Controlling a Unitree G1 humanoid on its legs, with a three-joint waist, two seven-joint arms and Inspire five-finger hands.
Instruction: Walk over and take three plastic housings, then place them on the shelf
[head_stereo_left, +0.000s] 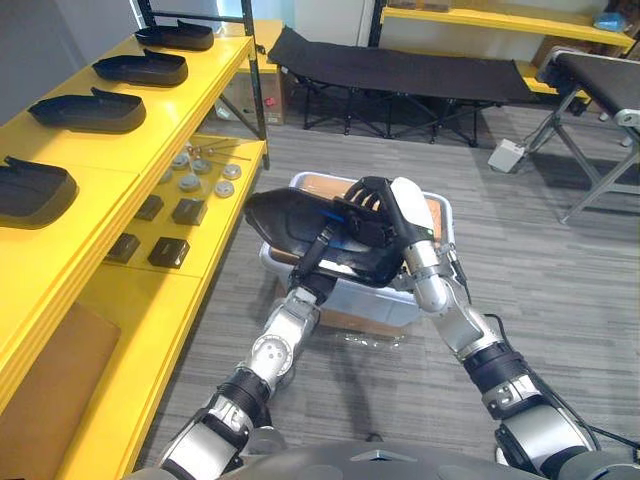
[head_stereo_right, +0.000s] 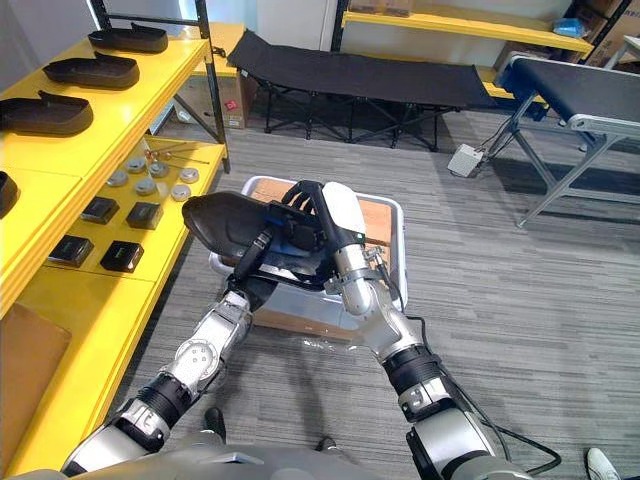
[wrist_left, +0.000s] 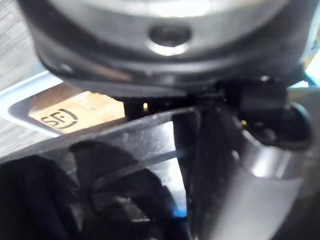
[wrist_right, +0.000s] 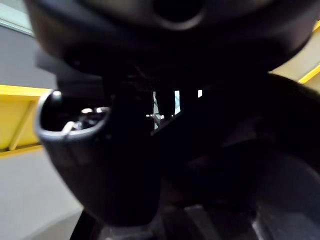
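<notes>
The right hand's (head_stereo_left: 378, 222) fingers (head_stereo_left: 365, 192) curl over the top edge of a black plastic housing (head_stereo_left: 285, 218) & grip it tight. Its white back stands up at the housing's right end. The left hand (head_stereo_left: 318, 252) holds the same housing by the near edge. Its fingers are tucked behind the black plastic, nearly closed.

The housing is up in the air, held flat between both hands. It is right above a clear bin (head_stereo_left: 312, 180) that sits on the grey floor (head_stereo_left: 560, 300). There is something brown & flat in the bin.

To the left is the yellow shelf (head_stereo_left: 170, 110). A row of housings (head_stereo_left: 140, 68) lies on its top board, one after the other. On the lower board are small black boxes (head_stereo_left: 188, 210) & round grey discs (head_stereo_left: 190, 183).

Far back is a black folding cot (head_stereo_left: 400, 70).
</notes>
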